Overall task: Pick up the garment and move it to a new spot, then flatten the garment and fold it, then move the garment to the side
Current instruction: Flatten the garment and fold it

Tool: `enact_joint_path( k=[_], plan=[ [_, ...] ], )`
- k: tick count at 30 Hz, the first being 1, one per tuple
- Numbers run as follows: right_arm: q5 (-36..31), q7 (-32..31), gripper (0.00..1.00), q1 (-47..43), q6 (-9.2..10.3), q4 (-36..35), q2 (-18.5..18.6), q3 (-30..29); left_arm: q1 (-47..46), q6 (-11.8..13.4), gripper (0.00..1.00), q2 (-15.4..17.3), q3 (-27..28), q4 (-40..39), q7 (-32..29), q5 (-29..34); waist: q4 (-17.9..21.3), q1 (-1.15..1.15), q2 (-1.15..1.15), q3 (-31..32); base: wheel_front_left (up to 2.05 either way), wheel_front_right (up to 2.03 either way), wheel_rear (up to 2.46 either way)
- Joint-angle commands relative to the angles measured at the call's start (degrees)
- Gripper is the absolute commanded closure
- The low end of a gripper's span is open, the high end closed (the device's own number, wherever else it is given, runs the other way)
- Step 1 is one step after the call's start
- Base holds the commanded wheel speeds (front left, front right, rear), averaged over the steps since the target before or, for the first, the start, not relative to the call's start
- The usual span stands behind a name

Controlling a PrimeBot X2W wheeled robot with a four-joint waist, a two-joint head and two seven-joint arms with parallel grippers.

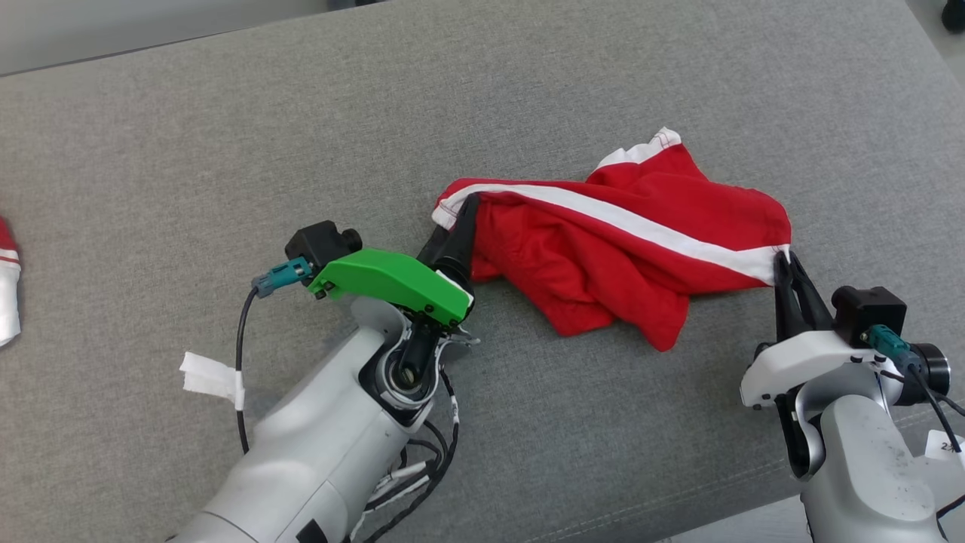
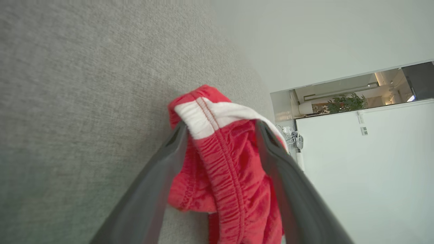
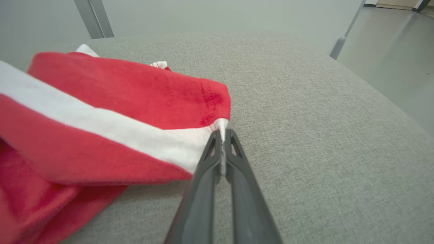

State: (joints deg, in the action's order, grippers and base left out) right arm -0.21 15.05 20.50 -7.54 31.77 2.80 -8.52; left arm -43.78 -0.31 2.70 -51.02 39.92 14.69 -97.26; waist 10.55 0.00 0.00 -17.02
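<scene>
Two end effectors share one pair of red shorts (image 1: 603, 249) on a grey upholstered cushion (image 1: 226, 136). At far left, well apart from the work, a second red-and-white cloth (image 1: 7, 286) lies half out of the head view. Next comes the left end effector (image 1: 456, 220), beyond its green wrist cover (image 1: 392, 283), fingers spread wide and straddling the bunched end of the shorts; nothing shows it clamped down. The left wrist view supplies what the head camera cannot: the cloth between those fingers is the gathered elastic waistband (image 2: 223, 169), with white trim folded over its tip. In the middle the shorts lie crumpled, the white side stripe (image 1: 641, 226) running straight on a slant from one end effector to the other. At right, the right end effector (image 1: 782, 262) is pressed together on the stripe's far corner, which appears raised a little off the cushion. The right wrist view shows a sliver of white hem nipped between the fingertips, a detail lost from the head camera. The arrangement reads as the flattening step: one corner is pinned and the other arm is placed to take the waistband, so the two can draw the cloth out flat. That judgement rests on position alone, and the fold is not yet begun.
</scene>
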Motion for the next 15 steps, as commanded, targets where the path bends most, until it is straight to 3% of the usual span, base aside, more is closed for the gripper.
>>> enact_joint_path(
  k=[1,4,5,6,7,8,10,12,15],
  plan=[
    [-0.29,0.18,1.0,-0.4,0.1,0.11,0.17,-0.06,-0.87,-0.36,0.0,0.33,0.09,0.56,0.26,-0.84,0.11,0.0,0.0,0.11,0.0,0.0,0.0],
    [-0.13,0.18,1.0,-0.46,0.1,0.33,0.16,0.44,-1.38,-0.76,0.0,0.33,-0.02,1.31,0.46,-1.9,0.44,0.0,0.0,0.1,0.0,0.0,0.0],
    [0.07,0.18,1.0,-0.4,0.1,0.36,0.17,0.7,-1.48,-0.77,0.08,0.34,0.17,1.67,0.45,-2.31,0.61,0.0,0.0,0.07,0.0,0.0,0.0],
    [0.26,0.18,1.0,-0.34,0.1,0.38,0.17,1.0,-1.72,-0.79,0.26,0.34,0.13,2.09,0.49,-2.41,0.76,0.0,0.0,0.03,0.0,0.0,0.0],
    [0.36,0.18,1.0,-0.29,0.1,0.39,0.17,1.2,-1.92,-0.89,0.34,0.34,0.37,2.42,0.51,-2.46,0.87,0.0,0.0,0.0,0.0,0.0,0.0],
    [0.48,0.18,1.0,-0.22,0.1,0.39,0.17,1.47,-2.06,-1.05,0.53,0.36,0.77,2.9,0.51,-2.33,1.01,0.0,0.0,-0.03,0.0,0.0,0.0],
    [0.63,0.18,1.0,0.0,0.1,0.17,0.16,2.04,-2.01,-1.26,0.71,0.33,1.66,3.68,0.5,-1.8,1.22,0.0,0.0,-0.05,0.0,0.0,0.0],
    [0.68,0.18,1.0,0.21,0.1,-0.05,0.17,2.69,-1.94,-1.38,1.0,0.36,3.02,4.48,0.51,-1.01,1.4,0.0,0.0,-0.03,0.0,0.0,0.0],
    [0.87,0.18,1.0,0.24,0.1,-0.49,0.18,3.17,-1.47,-1.8,1.0,0.33,3.97,4.78,0.51,0.02,1.47,0.0,0.0,0.14,0.0,0.0,0.0]
  ],
)
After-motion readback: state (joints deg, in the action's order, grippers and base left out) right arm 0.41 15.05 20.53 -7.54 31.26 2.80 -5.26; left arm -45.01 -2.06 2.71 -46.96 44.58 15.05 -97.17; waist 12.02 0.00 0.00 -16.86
